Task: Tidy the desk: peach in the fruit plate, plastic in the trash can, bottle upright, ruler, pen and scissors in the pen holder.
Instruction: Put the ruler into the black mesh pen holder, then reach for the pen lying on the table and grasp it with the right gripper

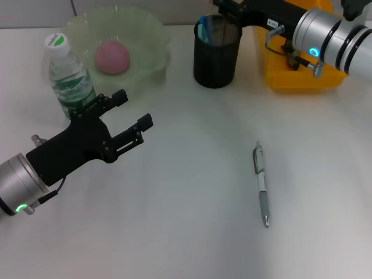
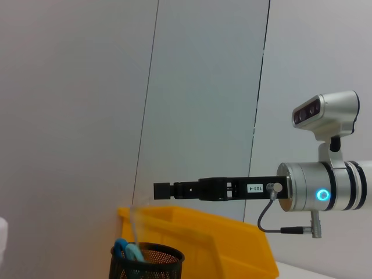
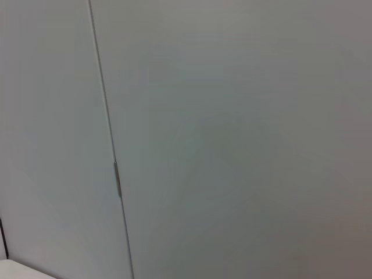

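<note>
On bench (image 1: 192, 232) at 4 o'clock: pen (image 1: 261, 181) flat, alone, last item out. Pen holder (image 1: 216, 53) at 12, scissors (image 1: 203, 26) inside. Right hand (image 1: 224, 6) over holder rim, finger state cannot tell. Left hand (image 1: 135, 113) spread, empty, near upright bottle (image 1: 68, 78). Risks: thin pen slipping from pinch; holder tipping on insertion.
</note>
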`<state>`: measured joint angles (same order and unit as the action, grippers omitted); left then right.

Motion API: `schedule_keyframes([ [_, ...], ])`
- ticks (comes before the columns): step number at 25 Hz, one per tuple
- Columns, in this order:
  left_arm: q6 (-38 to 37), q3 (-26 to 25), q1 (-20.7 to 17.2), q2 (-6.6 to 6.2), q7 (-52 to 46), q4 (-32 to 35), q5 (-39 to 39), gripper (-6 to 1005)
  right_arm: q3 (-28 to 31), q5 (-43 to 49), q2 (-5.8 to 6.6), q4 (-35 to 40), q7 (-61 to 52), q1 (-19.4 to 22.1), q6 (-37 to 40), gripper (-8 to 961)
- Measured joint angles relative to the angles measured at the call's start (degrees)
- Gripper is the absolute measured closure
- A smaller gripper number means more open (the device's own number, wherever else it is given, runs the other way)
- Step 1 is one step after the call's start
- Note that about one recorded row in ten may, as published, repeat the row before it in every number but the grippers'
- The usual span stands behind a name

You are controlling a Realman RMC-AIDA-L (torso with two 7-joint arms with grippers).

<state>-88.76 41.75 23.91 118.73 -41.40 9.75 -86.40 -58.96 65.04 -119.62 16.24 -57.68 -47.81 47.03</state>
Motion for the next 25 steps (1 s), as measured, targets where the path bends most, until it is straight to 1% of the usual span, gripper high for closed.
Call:
schedule_keyframes([
  [2, 0.0, 0.0, 0.0, 0.00, 0.0, 0.0, 0.0, 243, 0.0, 0.0, 0.00, 0.0, -0.1, 0.0, 0.0, 529],
  [7, 0.0, 0.0, 0.0, 0.00, 0.0, 0.0, 0.0, 243, 0.0, 0.1, 0.04, 0.2, -0.5, 0.0, 0.2, 331],
  [12, 0.0, 0.0, 0.1, 0.00, 0.0, 0.0, 0.1, 243, 0.0, 0.1, 0.08, 0.3, -0.6, 0.0, 0.1, 242],
  [25, 0.3, 0.0, 0.1, -0.02, 0.0, 0.1, 0.5, 243, 0.0, -0.1, 0.19, 0.8, -1.5, 0.5, 0.6, 242],
])
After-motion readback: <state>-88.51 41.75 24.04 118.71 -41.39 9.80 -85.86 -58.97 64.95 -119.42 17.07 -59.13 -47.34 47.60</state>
